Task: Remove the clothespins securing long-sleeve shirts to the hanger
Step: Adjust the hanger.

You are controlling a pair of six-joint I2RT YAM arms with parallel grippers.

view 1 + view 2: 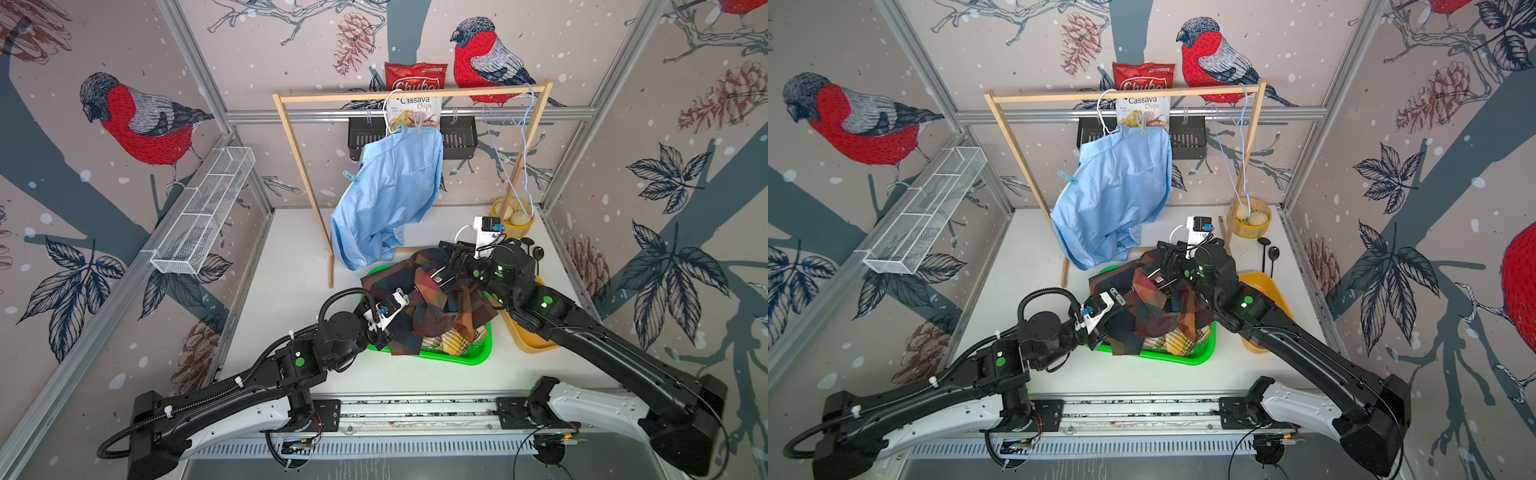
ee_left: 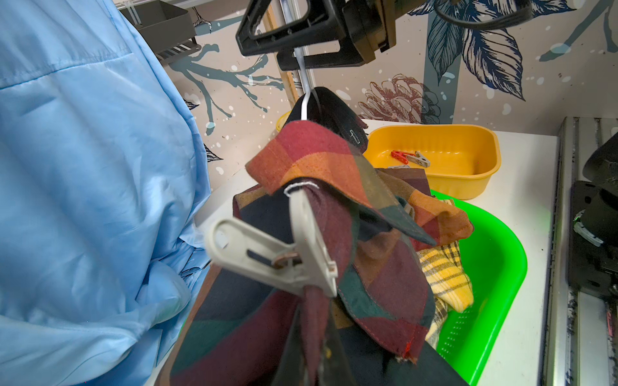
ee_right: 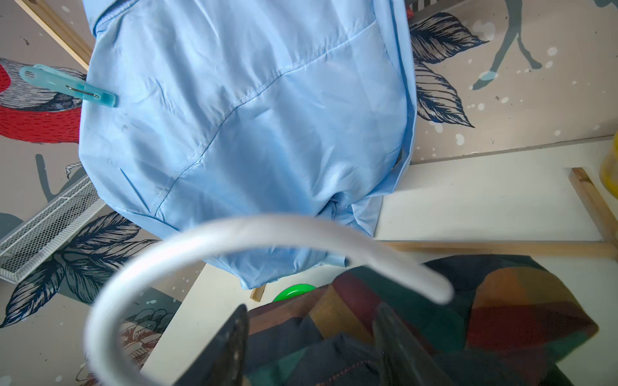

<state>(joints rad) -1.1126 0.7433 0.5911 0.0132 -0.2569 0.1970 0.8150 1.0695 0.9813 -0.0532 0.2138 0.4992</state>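
— Seen the grey clothespin (image 2: 284,257)? Clipped on the plaid shirt (image 1: 432,299), six o'clock from the blue shirt (image 1: 390,195).
— Left gripper (image 1: 399,301) shut tight; right gripper (image 3: 311,337) part open by the white hanger (image 3: 250,230). Could slip and fall, clip on.

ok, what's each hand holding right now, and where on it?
Left hand is shut on the dark plaid shirt, on fabric next to the grey clothespin. Right hand straddles the neck of the white hanger, jaws apart; no firm grip visible.
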